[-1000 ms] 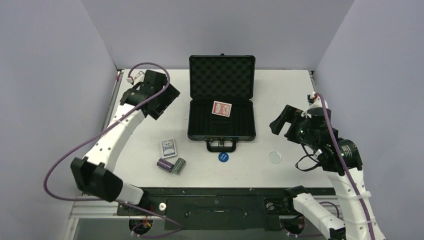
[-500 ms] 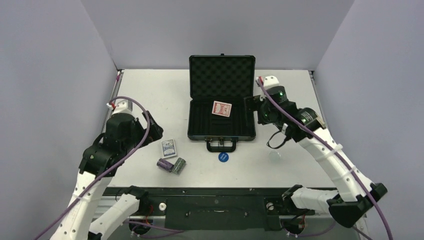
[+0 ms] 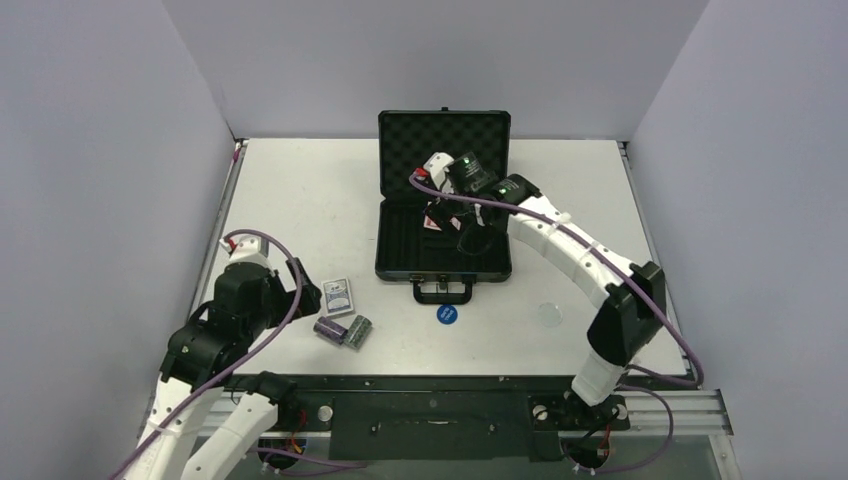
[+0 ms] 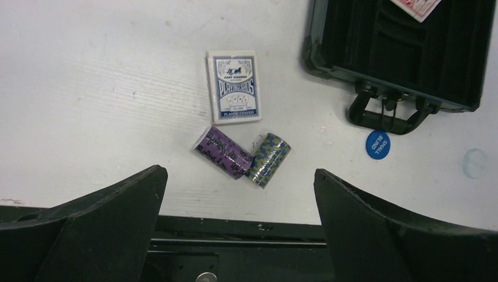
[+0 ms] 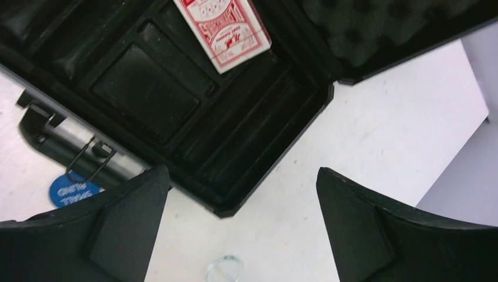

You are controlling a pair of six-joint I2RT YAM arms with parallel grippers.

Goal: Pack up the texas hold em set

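Observation:
The black case [image 3: 441,268] lies open mid-table, foam lid up, handle toward me. A red card deck [image 3: 433,223] lies inside, partly covered by my right gripper [image 3: 447,207], which hangs open and empty over the case. The right wrist view shows the red deck [image 5: 223,26], the case [image 5: 235,135] and the open gripper [image 5: 242,171]. My left gripper [image 3: 308,292] is open and empty, left of the blue deck [image 3: 340,296]. The purple chip stack [image 3: 329,329] and green chip stack [image 3: 358,331] lie touching. In the left wrist view the blue deck [image 4: 233,87], purple stack [image 4: 222,152] and green stack [image 4: 269,159] lie ahead of the open gripper [image 4: 238,182].
A blue disc [image 3: 447,315] lies just in front of the case handle [image 3: 442,291], and a clear disc [image 3: 549,315] lies to its right. Both show in the left wrist view: blue disc [image 4: 377,144], clear disc [image 4: 474,163]. Grey walls enclose three sides.
My right arm has swung left from beside the case to over it, now covering part of the red deck. My left arm has shifted slightly nearer the front edge.

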